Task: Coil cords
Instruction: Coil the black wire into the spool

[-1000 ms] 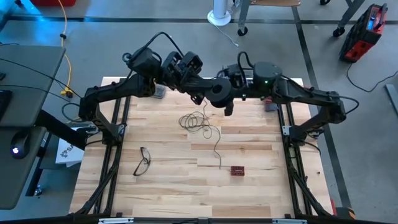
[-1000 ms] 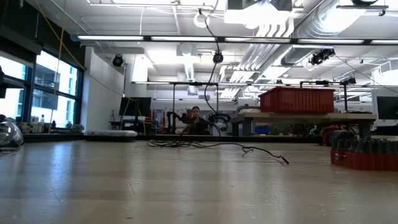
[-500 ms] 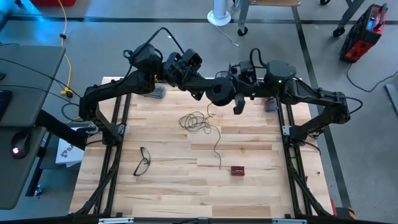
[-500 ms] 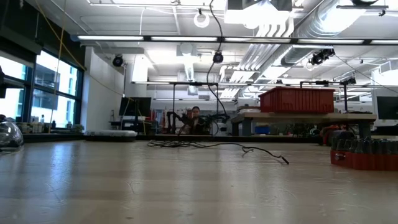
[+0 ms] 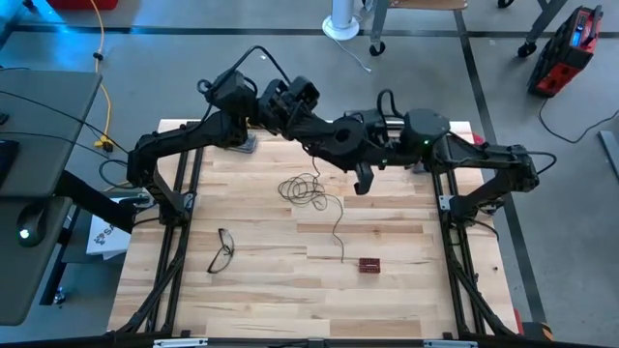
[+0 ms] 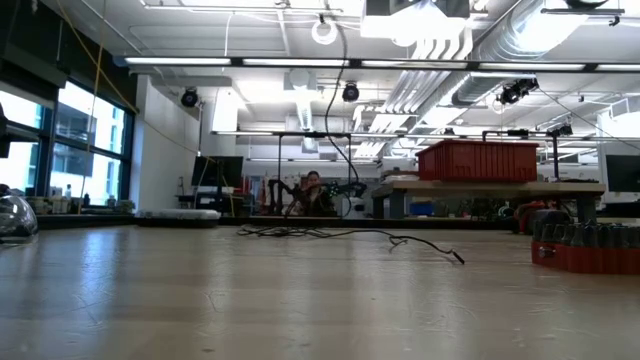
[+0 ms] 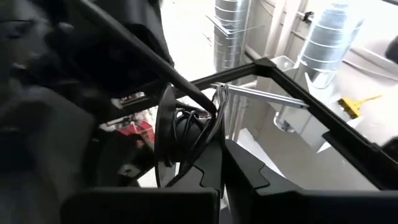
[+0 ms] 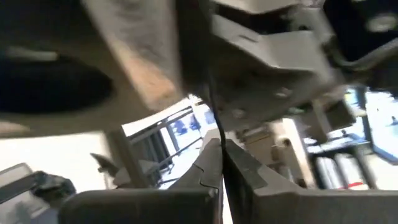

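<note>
Dark thin wire (image 5: 311,188) lies loosely below both claws on the tabletop (image 5: 261,290). The left claw (image 7: 217,109) is closed on the reel (image 7: 183,134); the right claw (image 8: 219,146) pinches the wire. I judge slow, tight turns work best.

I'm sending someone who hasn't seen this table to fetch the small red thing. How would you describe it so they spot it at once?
Start at the wooden table and look at its near half, right of centre. Follow the thin dark wire from its loose tangle down to its free end; the red block lies just beside that end. It is the only red, boxy thing on the table, unlike the black-framed glasses farther left.
</note>
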